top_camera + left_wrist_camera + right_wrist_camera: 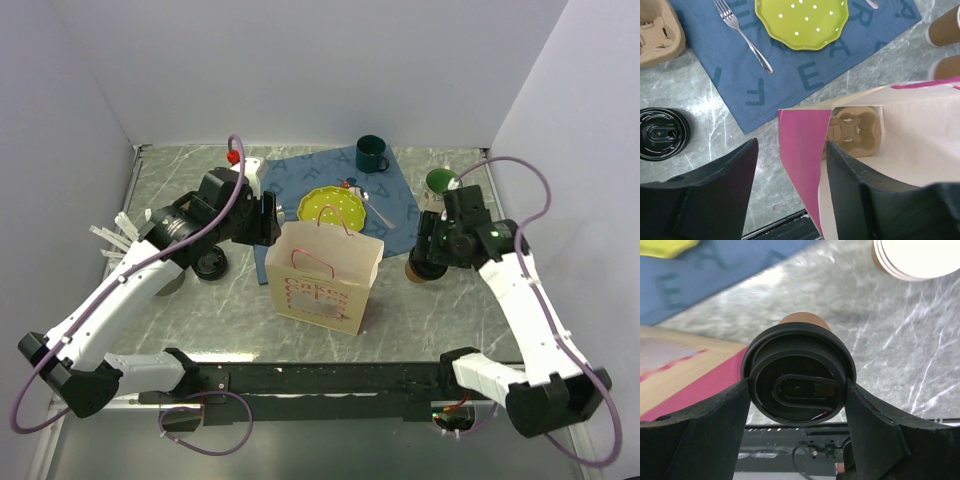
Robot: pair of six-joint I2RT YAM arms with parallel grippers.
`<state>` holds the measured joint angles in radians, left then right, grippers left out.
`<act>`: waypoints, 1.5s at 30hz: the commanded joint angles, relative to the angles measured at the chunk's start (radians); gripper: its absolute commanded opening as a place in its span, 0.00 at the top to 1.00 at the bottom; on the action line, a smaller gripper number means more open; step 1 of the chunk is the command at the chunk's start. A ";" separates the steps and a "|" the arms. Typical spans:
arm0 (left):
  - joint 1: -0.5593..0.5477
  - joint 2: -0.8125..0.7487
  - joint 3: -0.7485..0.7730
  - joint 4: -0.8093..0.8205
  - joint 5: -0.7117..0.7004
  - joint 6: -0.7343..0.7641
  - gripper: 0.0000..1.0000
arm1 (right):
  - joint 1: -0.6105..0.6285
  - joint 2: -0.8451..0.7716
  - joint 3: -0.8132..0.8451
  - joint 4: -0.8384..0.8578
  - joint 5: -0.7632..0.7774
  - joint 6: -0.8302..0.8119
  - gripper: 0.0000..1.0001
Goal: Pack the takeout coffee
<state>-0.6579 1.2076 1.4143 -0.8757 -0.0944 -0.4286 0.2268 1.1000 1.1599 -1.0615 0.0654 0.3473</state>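
The takeout coffee [799, 365] stands at 3 o'clock of the paper bag [325, 275], outside it. The right gripper [798, 395] has its jaws closed against the black lid's rim on both sides.

Risks: the grip appears to be on the lid alone, so the lid could pop off and drop the cup. The bag's handles arch over the mouth and could snag the cup. A cup carrier [855, 131] lies in the bottom, and a cup landing off its well could tip.

The left gripper [791, 147] is open, straddling the bag's pink side wall at 9 o'clock, not pinching it, so the bag could shift.

Not determinable: cup contents, and whether its base is on the table.
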 commanded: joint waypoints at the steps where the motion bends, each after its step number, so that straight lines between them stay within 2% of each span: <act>1: 0.001 0.017 0.009 0.050 0.013 0.028 0.40 | 0.017 -0.077 0.127 -0.132 -0.056 -0.034 0.49; 5: 0.001 0.023 -0.008 0.101 0.067 0.024 0.45 | 0.035 -0.112 0.223 -0.210 -0.091 -0.053 0.49; 7: 0.003 0.032 -0.006 0.121 0.079 0.014 0.57 | 0.039 -0.123 0.253 -0.235 -0.105 -0.062 0.49; 8: 0.001 0.044 -0.005 0.122 0.085 0.011 0.69 | 0.042 -0.129 0.279 -0.242 -0.124 -0.082 0.49; 10: 0.001 0.055 -0.005 0.121 0.114 0.005 0.83 | 0.043 -0.152 0.302 -0.242 -0.191 -0.105 0.49; 11: 0.001 0.055 -0.012 0.121 0.131 -0.002 0.94 | 0.043 -0.160 0.334 -0.242 -0.211 -0.131 0.50; 13: 0.001 0.043 -0.049 0.145 0.214 -0.021 0.99 | 0.043 -0.175 0.397 -0.242 -0.269 -0.160 0.50; 16: -0.006 -0.023 -0.125 0.191 0.320 -0.087 0.99 | 0.043 -0.181 0.486 -0.239 -0.380 -0.214 0.51; 19: -0.043 -0.115 -0.159 0.233 0.349 -0.179 0.99 | 0.074 -0.189 0.556 -0.233 -0.478 -0.245 0.51; 22: -0.097 -0.169 -0.195 0.238 0.306 -0.228 0.99 | 0.109 -0.201 0.572 -0.227 -0.499 -0.238 0.52; 27: -0.121 -0.189 -0.198 0.152 0.219 -0.285 0.98 | 0.126 -0.242 0.554 -0.190 -0.570 -0.222 0.53; 28: -0.123 -0.201 -0.198 0.149 0.179 -0.295 0.86 | 0.126 -0.249 0.548 -0.181 -0.576 -0.220 0.53; 30: -0.124 -0.206 -0.189 0.133 0.138 -0.299 0.69 | 0.128 -0.258 0.549 -0.176 -0.585 -0.215 0.54; 31: -0.124 -0.206 -0.172 0.115 0.124 -0.292 0.56 | 0.129 -0.256 0.555 -0.176 -0.596 -0.214 0.54; 34: -0.124 -0.181 -0.134 0.081 0.101 -0.268 0.44 | 0.129 -0.258 0.551 -0.161 -0.621 -0.196 0.55; 42: -0.140 -0.086 -0.095 -0.002 0.097 -0.263 0.49 | 0.131 -0.233 0.586 -0.164 -0.608 -0.203 0.54; 45: -0.141 -0.062 -0.098 0.012 0.097 -0.246 0.56 | 0.132 -0.227 0.583 -0.161 -0.599 -0.202 0.54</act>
<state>-0.7921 1.1252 1.2934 -0.8577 0.0208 -0.6930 0.3492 0.8680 1.7077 -1.2663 -0.5262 0.1440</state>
